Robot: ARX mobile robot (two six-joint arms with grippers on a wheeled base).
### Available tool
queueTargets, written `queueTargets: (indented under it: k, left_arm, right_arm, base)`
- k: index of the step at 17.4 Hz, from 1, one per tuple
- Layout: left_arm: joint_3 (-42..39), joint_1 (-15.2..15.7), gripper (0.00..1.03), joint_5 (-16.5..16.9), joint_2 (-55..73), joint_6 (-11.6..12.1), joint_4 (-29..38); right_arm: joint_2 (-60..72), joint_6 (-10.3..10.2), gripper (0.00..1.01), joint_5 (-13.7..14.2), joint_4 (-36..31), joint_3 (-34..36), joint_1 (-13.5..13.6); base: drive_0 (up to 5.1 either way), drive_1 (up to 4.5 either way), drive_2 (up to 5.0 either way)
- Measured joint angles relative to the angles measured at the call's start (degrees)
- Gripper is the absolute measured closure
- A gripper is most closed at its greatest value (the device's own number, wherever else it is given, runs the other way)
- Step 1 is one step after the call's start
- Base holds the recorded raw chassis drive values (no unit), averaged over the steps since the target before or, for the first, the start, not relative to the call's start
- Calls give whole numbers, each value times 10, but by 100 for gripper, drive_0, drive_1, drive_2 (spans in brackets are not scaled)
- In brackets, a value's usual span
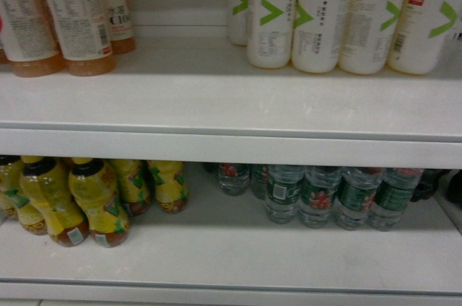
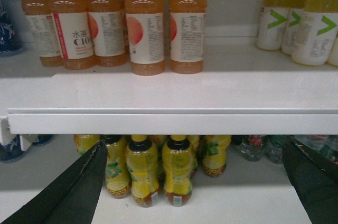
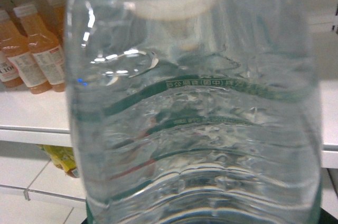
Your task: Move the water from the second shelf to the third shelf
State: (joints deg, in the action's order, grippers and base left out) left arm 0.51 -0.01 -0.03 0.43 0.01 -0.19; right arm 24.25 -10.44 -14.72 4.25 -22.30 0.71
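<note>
Right wrist view is pretty much all water (image 3: 195,129): a clear ribbed bottle fills the lens, dark green label edge curving across it, so we've got it right up against the right claw. The claw itself isn't visible there, so we can't tell how its jaws stand or whether it's really pinching the bottle. Behind the water, off to its left, we spot orange bottles (image 3: 31,49) on a white shelf (image 3: 31,115).

Left wrist view shows the left claw (image 2: 200,182) spread wide, its black fingers (image 2: 68,192) at both lower corners, framing yellow bottles (image 2: 177,174) under a shelf edge.

Head view has neither claw in it. More green-label waters (image 1: 336,198) sit on the lower shelf (image 1: 231,255), right of the yellow ones.
</note>
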Motion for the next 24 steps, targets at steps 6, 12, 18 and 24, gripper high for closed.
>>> queueTargets:
  k: [6, 12, 18, 24]
  left_arm:
    - [0, 0, 5, 0, 0, 0, 0]
    - [0, 0, 5, 0, 0, 0, -2]
    - [0, 0, 5, 0, 0, 0, -2]
    - [0, 0, 5, 0, 0, 0, 0]
  right_arm:
    - [0, 0, 59, -1, -2, 0, 0]
    - [-1, 0, 59, -2, -2, 0, 0]
    - [-1, 0, 59, -2, -3, 0, 0]
    - [0, 0, 59, -2, -3, 0, 0]
  base:
    - [-492, 235, 235]
    - [-475, 252, 252]
    - [-485, 242, 242]
    - [-483, 244, 244]
